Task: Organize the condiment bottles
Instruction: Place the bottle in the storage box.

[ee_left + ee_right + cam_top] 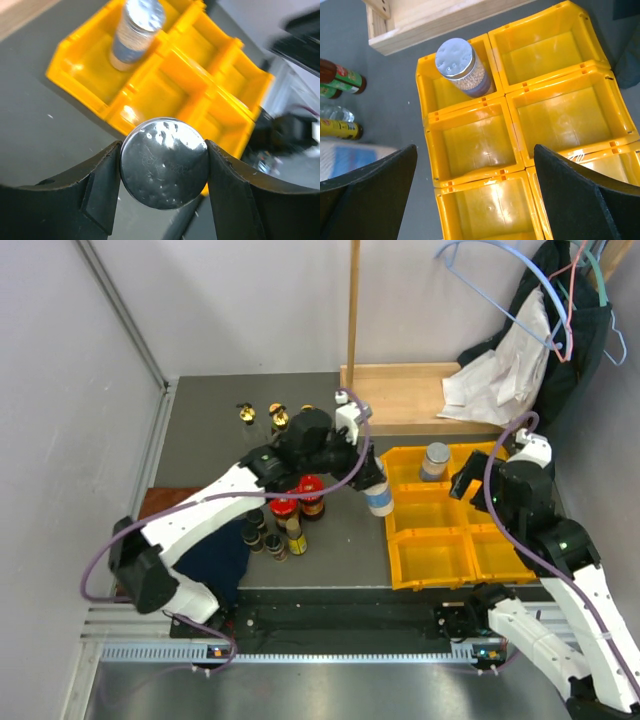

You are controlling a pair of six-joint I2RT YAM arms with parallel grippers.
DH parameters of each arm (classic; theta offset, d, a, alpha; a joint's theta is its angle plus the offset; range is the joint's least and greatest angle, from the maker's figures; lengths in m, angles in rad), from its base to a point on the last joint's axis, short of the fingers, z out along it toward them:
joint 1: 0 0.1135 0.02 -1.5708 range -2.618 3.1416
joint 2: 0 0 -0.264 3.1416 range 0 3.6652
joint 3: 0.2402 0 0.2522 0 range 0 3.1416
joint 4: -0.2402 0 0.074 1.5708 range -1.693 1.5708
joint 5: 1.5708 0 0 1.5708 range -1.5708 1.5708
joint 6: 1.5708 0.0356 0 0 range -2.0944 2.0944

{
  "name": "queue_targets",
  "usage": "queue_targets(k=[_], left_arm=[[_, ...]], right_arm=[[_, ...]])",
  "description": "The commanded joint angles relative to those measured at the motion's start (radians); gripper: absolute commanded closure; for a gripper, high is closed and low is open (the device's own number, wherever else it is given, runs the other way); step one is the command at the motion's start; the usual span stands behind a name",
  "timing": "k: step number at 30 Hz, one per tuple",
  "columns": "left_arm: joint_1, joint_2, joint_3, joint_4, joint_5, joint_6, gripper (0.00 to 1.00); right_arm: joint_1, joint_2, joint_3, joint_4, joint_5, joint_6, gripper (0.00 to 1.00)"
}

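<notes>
Silver-lidded jar sits clamped in my left gripper, just beside the yellow bin (another pale jar stands inside already). I'd centre it over a free compartment, upright, before lowering.

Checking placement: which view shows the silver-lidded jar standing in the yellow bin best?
Right wrist: the silver-lidded jar is sharp, lid and pale contents visible, in a corner compartment of the yellow bin. Top external shows the jar small; left wrist, blurred.
</notes>
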Motion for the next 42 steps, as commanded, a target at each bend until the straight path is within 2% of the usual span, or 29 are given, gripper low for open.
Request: queue_targets(k=[1,4,11,19,29,34,42], left_arm=[[-0.019,0.119,0.184,0.164,-0.182,0.026,1.00],[-0.026,0.208,0.253,0.185,-0.244,0.037,1.00],[-0.044,0.362,0.355,0.241,-0.288,0.061,1.00],[-0.081,0.534,0.481,0.209,-0.320,0.089,1.00],[-0.099,0.638,0.493,0.202,-0.473,0.124,1.00],[-0.099,0.695,0.537,0.205,-0.629,0.185,1.00],[-0.099,0.739,0.599,0.213,-0.719,0.267,1.00]], right_arm=[[-0.012,-0.047,0.047,-0.029,0.044,0.024,0.01],[-0.012,-0.078,0.035,-0.043,0.054,0.022,0.01],[-0.010,-0.113,0.044,-0.098,0.086,0.013,0.01],[-0.012,-0.142,0.079,-0.142,0.124,-0.012,0.01],[-0.010,-0.170,0.088,-0.165,0.138,-0.030,0.01],[-0.010,-0.184,0.087,-0.170,0.144,-0.035,0.01],[-0.010,-0.198,0.085,-0.173,0.150,-0.045,0.01]])
